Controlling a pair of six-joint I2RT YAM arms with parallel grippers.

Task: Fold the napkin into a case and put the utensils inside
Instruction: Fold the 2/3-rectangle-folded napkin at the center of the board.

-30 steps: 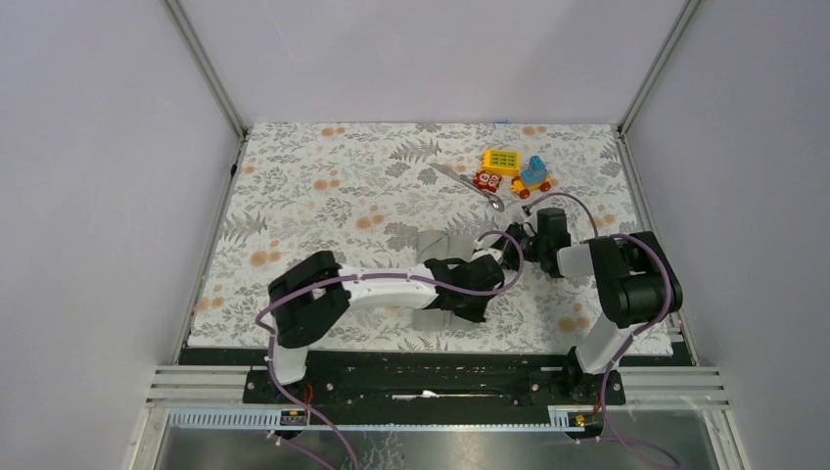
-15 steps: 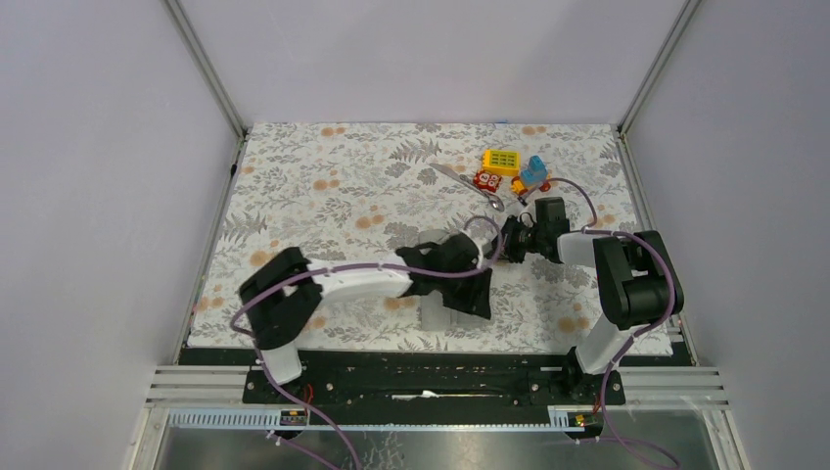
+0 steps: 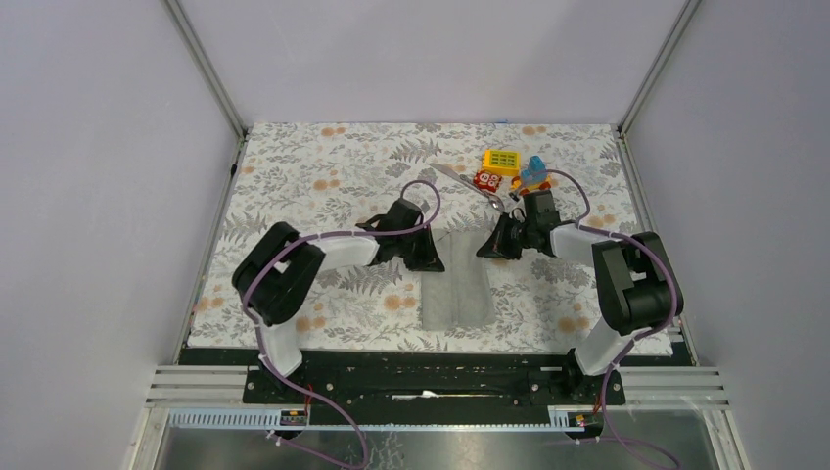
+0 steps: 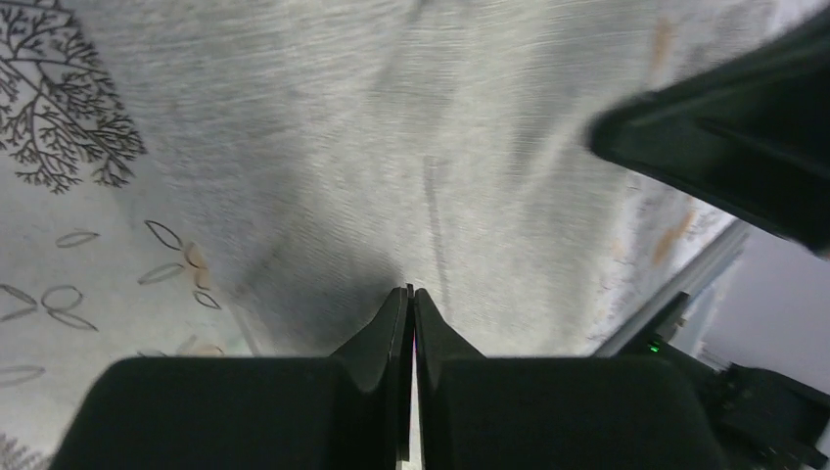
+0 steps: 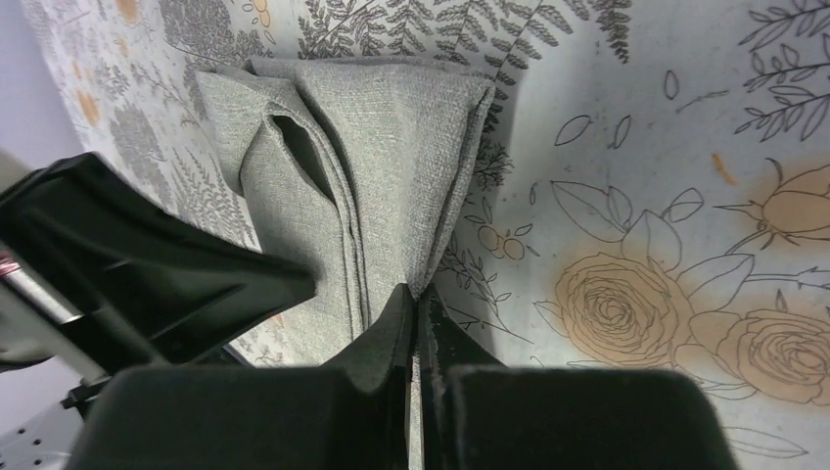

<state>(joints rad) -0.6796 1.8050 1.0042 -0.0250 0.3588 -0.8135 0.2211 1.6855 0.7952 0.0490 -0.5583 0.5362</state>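
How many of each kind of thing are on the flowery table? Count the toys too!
grey napkin: 1
silver utensils: 2
toys: 3, the yellow toy, the red toy and the blue toy
Total: 6

You've got 2 matching units. The white-shelled, black-jointed L arm (image 3: 341,251) & its twin R arm (image 3: 577,238) share one build: smooth white plastic links btwn bulky matte-black joint housings, biggest at the shoulders. Thin purple cables (image 3: 419,183) loop outside each arm & trail down past the bases. Wrist cams show the L gripper (image 4: 411,291) & R gripper (image 5: 416,292) w/ matte-black wedge-shaped fingers (image 4: 382,338), tapering from a wide black block to thin tips.
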